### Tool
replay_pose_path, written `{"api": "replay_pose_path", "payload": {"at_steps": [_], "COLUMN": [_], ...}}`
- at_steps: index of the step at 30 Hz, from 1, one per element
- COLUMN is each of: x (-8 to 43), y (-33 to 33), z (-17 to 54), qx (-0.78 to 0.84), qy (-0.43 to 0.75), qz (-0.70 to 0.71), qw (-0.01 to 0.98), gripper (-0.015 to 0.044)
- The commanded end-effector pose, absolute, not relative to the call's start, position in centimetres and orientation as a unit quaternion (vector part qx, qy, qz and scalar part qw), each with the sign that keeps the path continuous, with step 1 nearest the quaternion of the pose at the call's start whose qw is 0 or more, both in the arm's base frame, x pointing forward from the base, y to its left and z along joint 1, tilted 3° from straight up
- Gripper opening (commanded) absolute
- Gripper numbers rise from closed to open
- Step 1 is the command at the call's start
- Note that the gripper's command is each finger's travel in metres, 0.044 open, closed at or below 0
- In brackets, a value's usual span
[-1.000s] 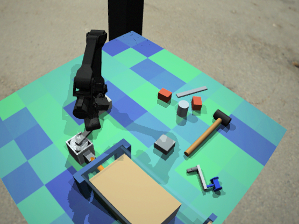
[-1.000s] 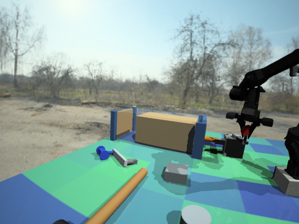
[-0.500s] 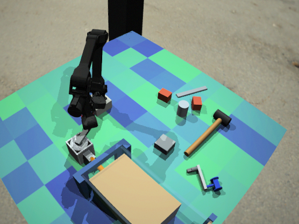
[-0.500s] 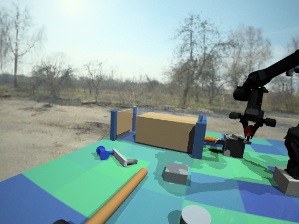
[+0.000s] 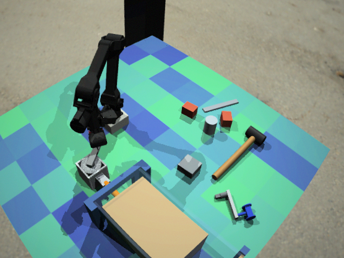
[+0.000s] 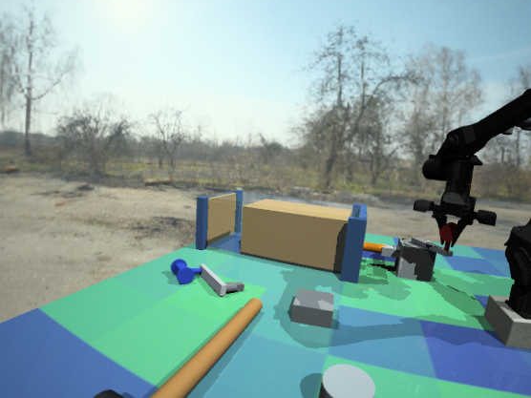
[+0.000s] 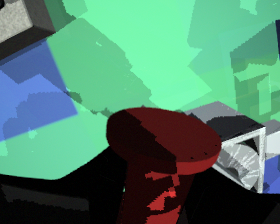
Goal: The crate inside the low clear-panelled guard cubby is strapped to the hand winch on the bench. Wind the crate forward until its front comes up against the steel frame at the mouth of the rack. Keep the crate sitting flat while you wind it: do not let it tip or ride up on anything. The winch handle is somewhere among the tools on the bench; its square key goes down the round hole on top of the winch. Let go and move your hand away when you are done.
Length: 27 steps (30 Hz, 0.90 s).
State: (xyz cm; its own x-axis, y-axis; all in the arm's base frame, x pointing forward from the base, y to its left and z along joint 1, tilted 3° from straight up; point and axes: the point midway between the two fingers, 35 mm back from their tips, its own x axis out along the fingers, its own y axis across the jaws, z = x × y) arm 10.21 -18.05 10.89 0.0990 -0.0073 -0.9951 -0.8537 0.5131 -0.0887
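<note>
One red handle knob (image 6: 448, 234) (image 7: 162, 137), round flat cap on a narrower stem, clamped in the claw (image 5: 98, 140) (image 6: 448, 240). Grey crank arm (image 5: 93, 158) (image 6: 436, 247) runs from winch (image 5: 91, 171) (image 6: 415, 261) toward 1 o'clock in top view. Likely rigid, light; smooth cap may slip, so stem is best hold. Tan crate (image 5: 154, 217) (image 6: 296, 235), plain box, sits flat inside cubby, probably heavier, strap-pulled.

Arm (image 5: 94, 65) (image 6: 487, 127): matte black | links: long, blocky | fingers (image 6: 456, 232): black, tapering
</note>
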Motion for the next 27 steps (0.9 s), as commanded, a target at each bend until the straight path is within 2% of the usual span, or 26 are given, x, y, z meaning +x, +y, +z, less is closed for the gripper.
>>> {"api": "replay_pose_path", "payload": {"at_steps": [1, 27], "x": [8.7, 6.5], "y": [-19.1, -21.7], "z": [10.8, 10.8], "qx": [-0.361, -0.361], "qy": [0.608, 0.609], "qz": [0.321, 0.321], "qw": [0.631, 0.629], "gripper": [0.0000, 0.0000]}}
